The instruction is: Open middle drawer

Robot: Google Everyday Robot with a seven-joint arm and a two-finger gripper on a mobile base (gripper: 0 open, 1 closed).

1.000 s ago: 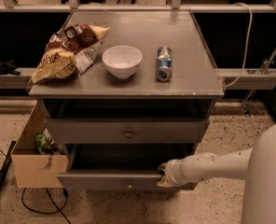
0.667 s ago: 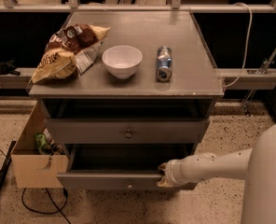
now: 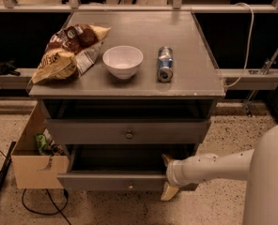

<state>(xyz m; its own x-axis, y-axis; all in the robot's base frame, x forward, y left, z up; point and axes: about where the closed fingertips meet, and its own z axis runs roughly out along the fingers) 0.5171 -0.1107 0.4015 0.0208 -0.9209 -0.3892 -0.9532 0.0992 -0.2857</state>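
— Below the white bowl [image 3: 123,61], second grey front down, that's the middle drawer [image 3: 106,182], right? It's the one sticking out furthest, under the other grey front [image 3: 92,131]. Where would you grab it?

— Yep, that's how I read it. A third drawer would be hidden underneath. The gripper [image 3: 167,177] sits down and to the right of the bowl, at the right end of that front. One finger [image 3: 166,161] pokes inside over the top lip and the other hangs below the bottom edge. So it looks open around the panel itself, not on the small knob [image 3: 130,186] straight below the bowl. Handling-wise it's a rigid box on slides, shallow and probably light, nothing fragile. My guess is the knob's too small and slick for those pads, so the lip is the better hold. Only catch: pulling off-centre could rack it sideways and bind it, so I'd go for a straight, steady pull.
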